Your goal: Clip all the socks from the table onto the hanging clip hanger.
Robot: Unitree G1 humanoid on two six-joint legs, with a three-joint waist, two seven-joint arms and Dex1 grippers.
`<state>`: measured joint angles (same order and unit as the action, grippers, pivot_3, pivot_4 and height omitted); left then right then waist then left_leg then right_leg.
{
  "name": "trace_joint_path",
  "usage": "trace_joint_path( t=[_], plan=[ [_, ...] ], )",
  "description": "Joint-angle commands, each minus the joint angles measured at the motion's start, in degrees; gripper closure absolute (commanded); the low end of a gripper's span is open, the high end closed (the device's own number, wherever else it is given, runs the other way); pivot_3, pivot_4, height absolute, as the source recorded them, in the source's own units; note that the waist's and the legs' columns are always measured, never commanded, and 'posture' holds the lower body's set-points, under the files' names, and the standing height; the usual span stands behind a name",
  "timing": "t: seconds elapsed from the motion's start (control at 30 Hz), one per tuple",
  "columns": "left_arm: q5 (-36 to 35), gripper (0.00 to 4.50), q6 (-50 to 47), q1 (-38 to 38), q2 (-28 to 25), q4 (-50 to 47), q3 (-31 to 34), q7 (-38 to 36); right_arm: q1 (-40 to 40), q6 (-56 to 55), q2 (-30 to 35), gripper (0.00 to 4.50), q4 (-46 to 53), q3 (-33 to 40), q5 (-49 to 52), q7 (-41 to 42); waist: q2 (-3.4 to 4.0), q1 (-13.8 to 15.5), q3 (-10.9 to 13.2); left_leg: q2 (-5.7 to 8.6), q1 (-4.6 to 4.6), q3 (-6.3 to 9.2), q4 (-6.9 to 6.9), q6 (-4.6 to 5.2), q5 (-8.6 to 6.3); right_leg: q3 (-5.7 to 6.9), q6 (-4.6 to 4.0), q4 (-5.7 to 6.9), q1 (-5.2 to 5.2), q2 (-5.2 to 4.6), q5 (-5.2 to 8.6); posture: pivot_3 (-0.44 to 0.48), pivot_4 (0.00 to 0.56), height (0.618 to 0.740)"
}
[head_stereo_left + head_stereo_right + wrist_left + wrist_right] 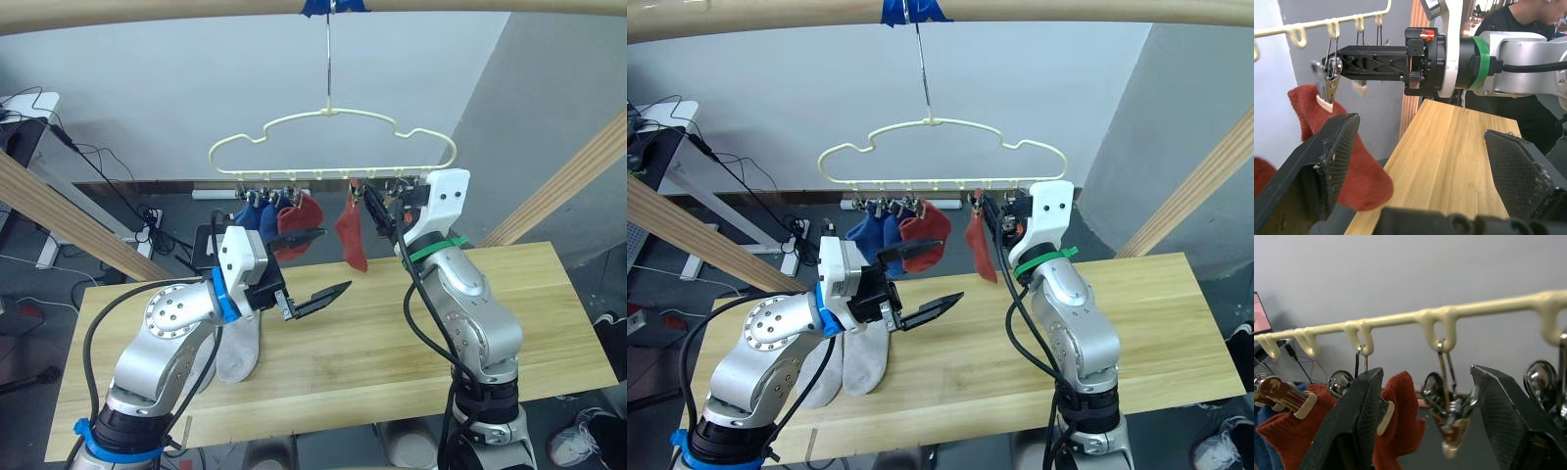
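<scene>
Fingers first: my right gripper (pixel 1422 426) is up at the clip hanger (pixel 333 147), fingers spread wide w/ one empty metal clip (pixel 1447 418) hanging in the gap between them, not touching either finger as far as I can tell. In the left wrist view that gripper reaches in sideways, tips right by the clip that holds a rust red sock (pixel 1354 161). Left gripper (pixel 309 269) hovers above the tabletop (pixel 392 333), fingers also wide apart, nothing held; upper finger sits just in front of the hanging socks, lower finger points toward the middle of the tabletop.

Outward from there: hanger is a cream cloud outline on a thin metal hook (pixel 329 59), hung from a wooden beam (pixel 196 20) w/ blue tape (pixel 333 6) at the hook. Row of clips along its lower bar. On the hanger's left side I see two blue socks (pixel 872 233) bunched together, then a rust red sock (pixel 924 235) next to them. The second rust red one (pixel 352 235) hangs by itself nearer the middle, just beside my right gripper.

Two light grey socks (pixel 857 362) lie flat on the tabletop side by side, under and behind my left arm, toes toward the near edge. Rest of the tabletop is bare wood.

A person in a dark top (pixel 1508 24) shows behind the right arm in the left wrist view.
</scene>
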<state>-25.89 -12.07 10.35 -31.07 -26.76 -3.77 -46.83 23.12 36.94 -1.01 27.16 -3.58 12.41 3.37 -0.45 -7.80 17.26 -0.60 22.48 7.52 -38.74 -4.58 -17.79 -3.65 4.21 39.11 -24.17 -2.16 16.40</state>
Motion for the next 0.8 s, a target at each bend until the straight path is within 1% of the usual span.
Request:
trace_joint_path(
  t=[0.03,0.27,0.37,0.53,0.57,0.6,0.8],
  plan=[
    [-0.10,0.00,0.41,-0.46,0.23,-2.90,-0.19,0.15,-0.30,-0.32,0.45,1.51,1.39,-0.36,-0.74,-0.50,0.00,0.00,0.00,0.00,0.00,0.00,0.00,0.00,0.00,0.00,0.00,0.00,0.00,0.00,0.00,-0.122,0.311,0.740],
    [-0.03,0.00,0.52,-0.15,0.36,-2.44,-0.51,0.18,-0.24,-0.87,1.03,1.51,1.27,-0.17,-1.32,-0.86,0.00,0.00,0.00,0.00,0.00,0.00,0.00,0.00,0.00,0.00,0.00,0.00,0.00,0.00,0.00,-0.123,0.313,0.740],
    [-0.04,0.00,0.53,-0.18,0.35,-2.48,-0.51,0.17,-0.23,-0.91,0.93,2.14,1.35,-0.34,-1.28,-0.92,0.00,0.00,0.00,0.00,0.00,0.00,0.00,0.00,0.00,0.00,0.00,0.00,0.00,0.00,0.00,-0.124,0.315,0.740],
    [-0.09,0.00,0.48,-0.32,0.29,-2.62,-0.49,0.15,0.04,-1.05,0.78,3.89,1.31,-0.47,-1.27,-0.94,0.00,0.00,0.00,0.00,0.00,0.00,0.00,0.00,0.00,0.00,0.00,0.00,0.00,0.00,0.00,-0.124,0.317,0.740],
    [-0.07,0.00,0.50,-0.32,0.29,-2.60,-0.51,0.13,0.09,-1.09,0.80,4.18,1.30,-0.51,-1.31,-0.92,0.00,0.00,0.00,0.00,0.00,0.00,0.00,0.00,0.00,0.00,0.00,0.00,0.00,0.00,0.00,-0.124,0.317,0.740],
    [-0.03,0.00,0.53,-0.34,0.29,-2.56,-0.53,0.13,0.13,-1.05,0.83,4.24,1.33,-0.54,-1.34,-0.92,0.01,0.00,0.00,0.00,0.00,0.00,0.00,0.00,0.00,0.00,0.00,0.00,0.00,0.00,0.00,-0.125,0.317,0.740],
    [0.04,0.00,0.57,-0.58,0.41,-2.70,-0.68,0.24,0.29,-1.13,1.24,4.24,1.49,-0.87,-1.76,-0.66,0.01,0.00,0.01,0.00,0.00,0.00,0.00,0.00,0.00,0.00,0.00,-0.01,0.00,0.00,0.00,-0.125,0.318,0.740]
  ],
)
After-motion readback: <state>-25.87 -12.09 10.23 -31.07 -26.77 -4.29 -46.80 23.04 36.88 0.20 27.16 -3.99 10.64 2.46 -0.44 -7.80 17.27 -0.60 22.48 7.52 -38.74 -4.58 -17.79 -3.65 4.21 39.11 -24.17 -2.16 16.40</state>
